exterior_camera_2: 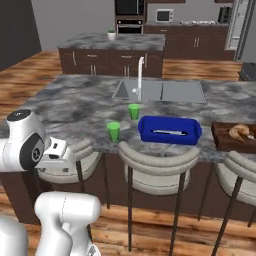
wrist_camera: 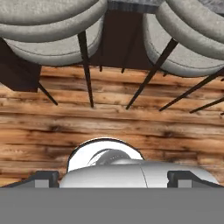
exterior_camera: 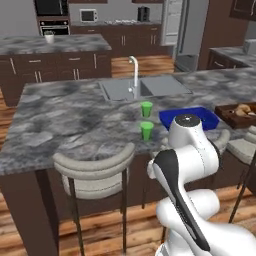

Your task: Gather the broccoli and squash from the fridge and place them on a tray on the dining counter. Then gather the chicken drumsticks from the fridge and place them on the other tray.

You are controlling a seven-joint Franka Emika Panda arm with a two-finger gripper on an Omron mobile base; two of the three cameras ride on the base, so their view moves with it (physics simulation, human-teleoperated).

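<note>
Base views flank dining counter (exterior_camera: 65,125) — hand view floorward

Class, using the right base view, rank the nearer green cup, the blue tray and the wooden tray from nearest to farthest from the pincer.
1. Nearer green cup, at the dining counter front edge, just right of the pincer.
2. Blue tray, further right.
3. Wooden tray, far right end.

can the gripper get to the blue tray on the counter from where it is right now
Probably not directly: the open gripper points down at the wooden floor and stools, below the dining counter. The tray sits above.
</note>
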